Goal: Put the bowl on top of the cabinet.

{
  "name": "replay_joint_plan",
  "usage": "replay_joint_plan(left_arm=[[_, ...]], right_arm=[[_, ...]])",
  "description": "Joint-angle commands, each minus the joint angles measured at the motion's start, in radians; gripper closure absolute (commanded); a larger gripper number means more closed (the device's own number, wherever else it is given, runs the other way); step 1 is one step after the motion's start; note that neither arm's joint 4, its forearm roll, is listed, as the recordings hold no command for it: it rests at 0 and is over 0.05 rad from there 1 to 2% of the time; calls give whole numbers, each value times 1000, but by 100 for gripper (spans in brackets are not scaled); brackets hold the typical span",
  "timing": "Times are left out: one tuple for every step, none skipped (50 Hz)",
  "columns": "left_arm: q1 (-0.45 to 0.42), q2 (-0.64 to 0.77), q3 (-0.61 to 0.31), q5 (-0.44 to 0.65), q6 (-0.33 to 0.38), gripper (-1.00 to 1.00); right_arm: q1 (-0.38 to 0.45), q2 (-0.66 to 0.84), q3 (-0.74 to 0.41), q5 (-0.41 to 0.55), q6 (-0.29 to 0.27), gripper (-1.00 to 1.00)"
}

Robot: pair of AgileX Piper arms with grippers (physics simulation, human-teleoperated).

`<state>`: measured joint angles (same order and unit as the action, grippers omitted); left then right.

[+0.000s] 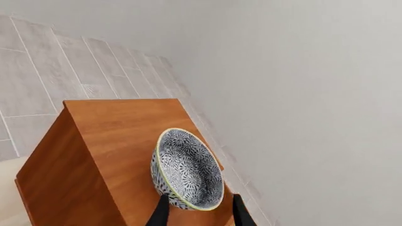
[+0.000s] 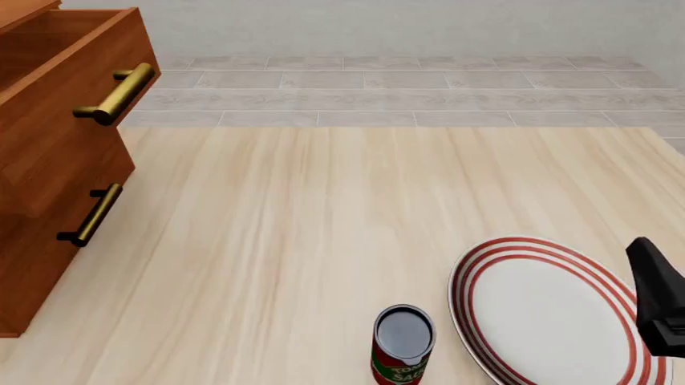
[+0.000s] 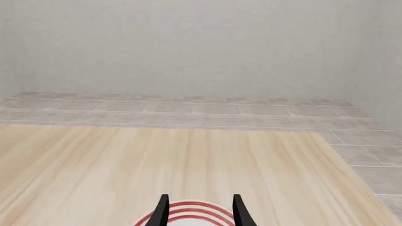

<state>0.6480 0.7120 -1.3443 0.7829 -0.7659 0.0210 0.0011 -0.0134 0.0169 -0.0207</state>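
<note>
The bowl [image 1: 187, 170], white with a dense blue-grey floral pattern and a pale green rim, sits on the flat top of the reddish-brown cabinet [image 1: 119, 127], close to the top's edge on the wall side. My left gripper [image 1: 199, 213] is open, its two dark fingertips on either side of the bowl's nearest edge and apart from it. In the front view the cabinet [image 2: 48, 160] stands at the far left with its brass handles; its top, the bowl and the left gripper are out of that view. Over the table's near right, my right gripper [image 3: 199, 212] is open and holds nothing.
A flat white plate with red rings [image 2: 546, 317] lies at the table's near right under the right gripper. A red can [image 2: 403, 343] stands just left of it. The cabinet's upper drawer [image 2: 80, 64] juts out toward the table. A pale wall rises behind the cabinet.
</note>
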Motion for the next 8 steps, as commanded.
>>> replay_joint_plan(left_arm=[[-4, -148, 3, 43, -9, -100], [8, -161, 5, 44, -13, -100], [13, -172, 8, 43, -17, -100], [2, -186, 2, 53, -15, -100], [15, -195, 9, 49, -21, -100], [24, -205, 16, 45, -26, -100], [21, -222, 19, 48, -27, -100], [32, -233, 27, 42, -30, -100]], right_arm=[[1, 0, 1, -3, 1, -100], [1, 0, 1, -3, 2, -100], [1, 0, 1, -3, 2, -100], [1, 0, 1, -5, 2, -100], [0, 0, 2, -5, 3, -100], [0, 0, 1, -5, 3, -100], [0, 0, 1, -5, 4, -100], [0, 0, 1, -6, 4, -100]])
